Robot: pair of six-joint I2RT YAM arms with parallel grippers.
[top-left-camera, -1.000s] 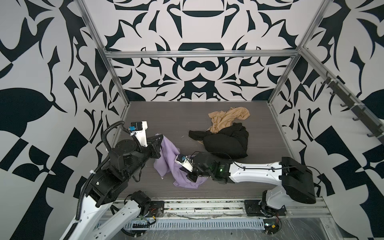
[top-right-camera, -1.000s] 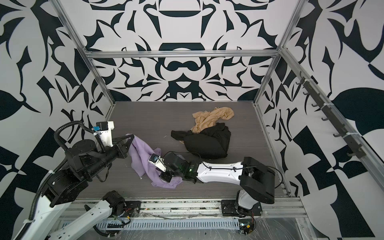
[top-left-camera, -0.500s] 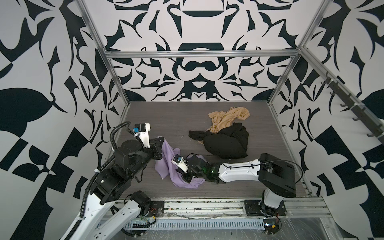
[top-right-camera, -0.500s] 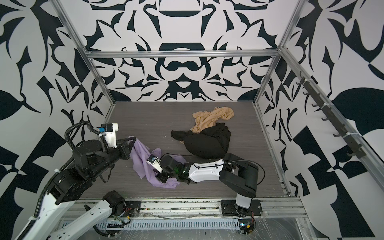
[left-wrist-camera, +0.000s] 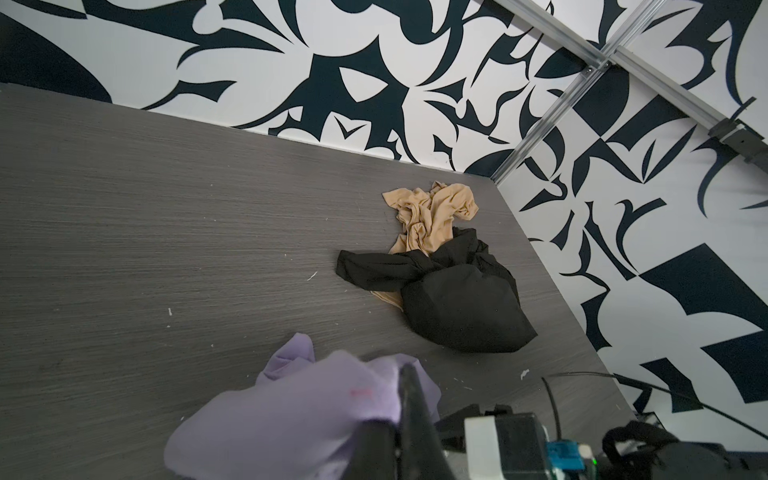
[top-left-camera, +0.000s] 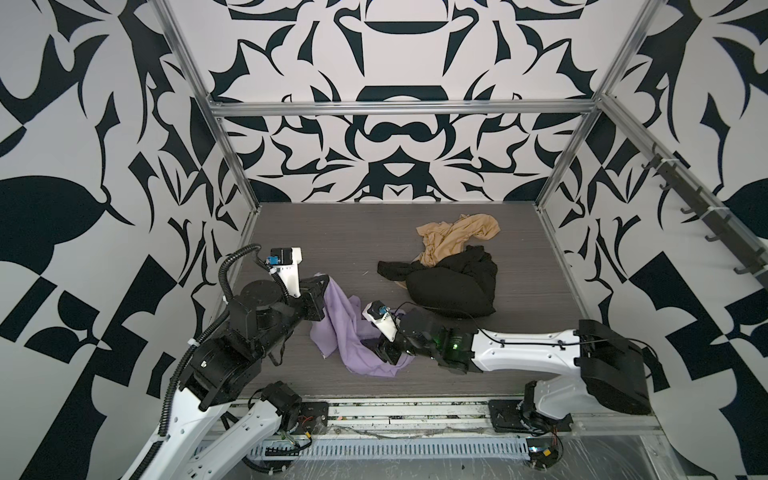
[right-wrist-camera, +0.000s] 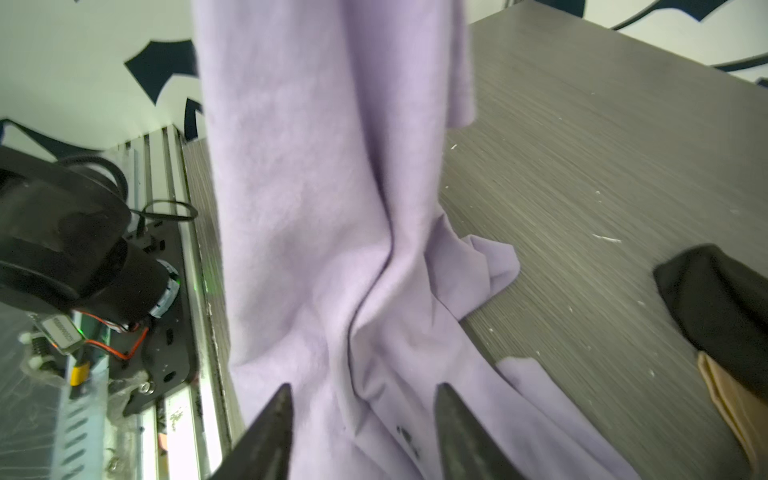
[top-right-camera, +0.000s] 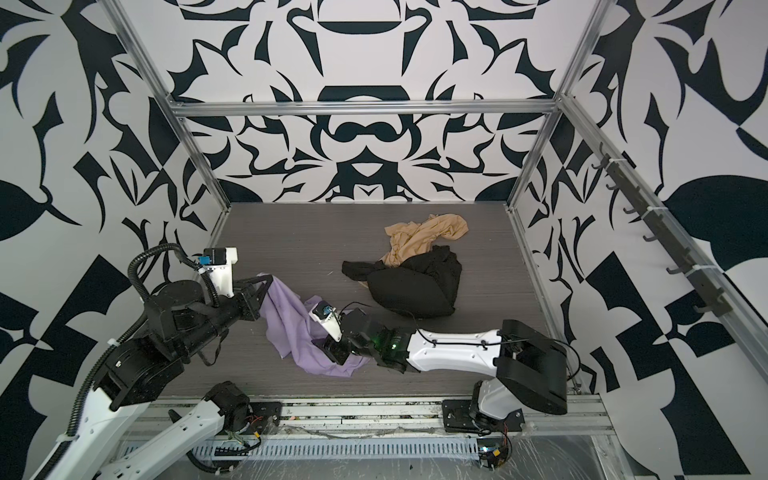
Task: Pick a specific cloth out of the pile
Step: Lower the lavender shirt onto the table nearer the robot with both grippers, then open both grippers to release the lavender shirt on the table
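Lilac cloth [top-left-camera: 345, 320], one of three, hangs clenched in left pincer [top-left-camera: 326, 286]; right pincer [right-wrist-camera: 361, 390] released over it; black cloth [top-left-camera: 451, 291], tan cloth [top-left-camera: 455, 232] far right.

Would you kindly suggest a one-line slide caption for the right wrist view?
Right gripper, jaws apart, facing the lilac cloth that hangs down onto the grey table.

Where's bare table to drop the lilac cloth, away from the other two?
Back-left table, bordered by back wall, left wall and tan cloth, is bare. Strip between lilac cloth and black cloth is narrow. Front is crowded: left arm, right arm.
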